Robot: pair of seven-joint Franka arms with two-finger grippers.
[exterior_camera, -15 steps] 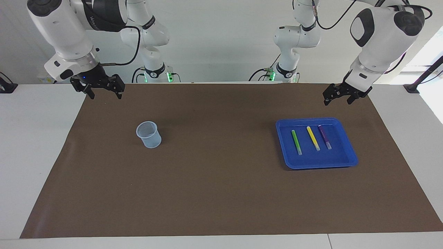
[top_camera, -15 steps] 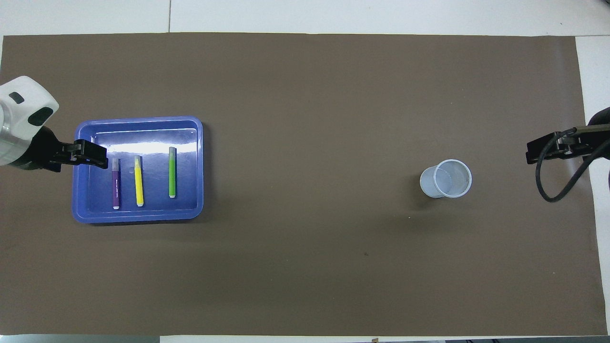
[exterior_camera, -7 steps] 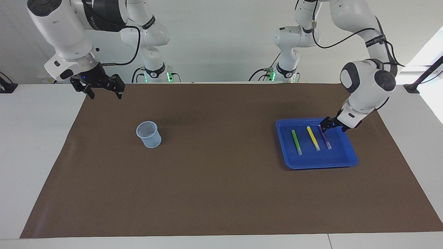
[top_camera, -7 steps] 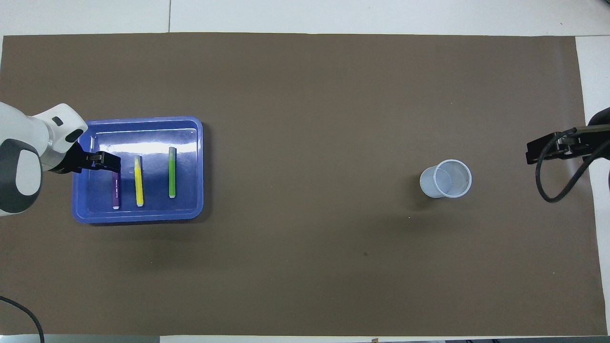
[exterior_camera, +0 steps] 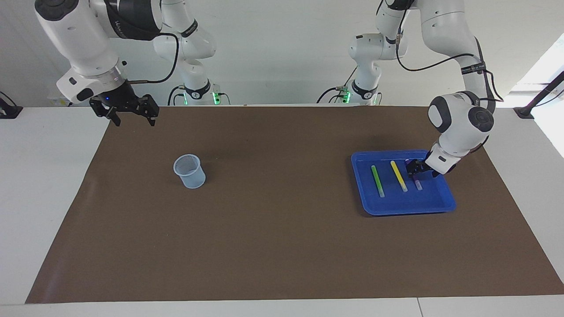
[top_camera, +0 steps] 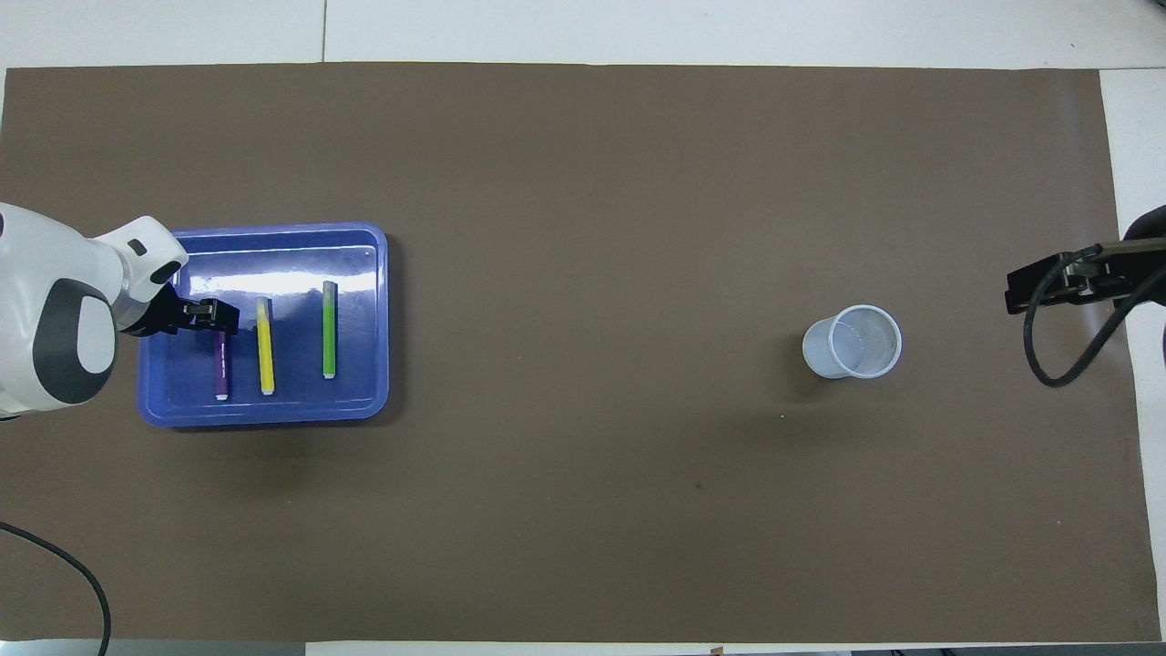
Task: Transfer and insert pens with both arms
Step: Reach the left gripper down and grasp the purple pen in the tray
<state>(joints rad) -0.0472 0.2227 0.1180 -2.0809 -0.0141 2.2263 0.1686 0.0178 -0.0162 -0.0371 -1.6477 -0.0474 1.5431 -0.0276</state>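
Left pincer [exterior_camera: 415, 169]: mine, down inside the tray and set over the purple pen's coloured end; my fingers stand wide apart and do not yet have hold of the pen.
Right pincer [exterior_camera: 130, 111]: mine too, waiting in the air over the mat's edge at the right arm's end of the table; its fingers are spread wide with nothing between them.
Purple pen [top_camera: 219, 370]: short and thin, lying flat in the tray, a small whitish tip at the end nearer to the robots; its other end is hidden under my left pincer.
Yellow pen [top_camera: 266, 346]: just beside the purple one and parallel to it, flat in the tray, with a pale tip.
Green pen [top_camera: 329, 330]: the third in the row, parallel to the others, toward the middle of the table, with a pale end.
Tray [top_camera: 273, 236]: blue, shallow, rectangular, at the left arm's end of the mat.
Cup [exterior_camera: 189, 171]: clear plastic, upright, toward the right arm's end, well apart from the tray.
Mat [exterior_camera: 282, 246]: brown, covering most of the white table.
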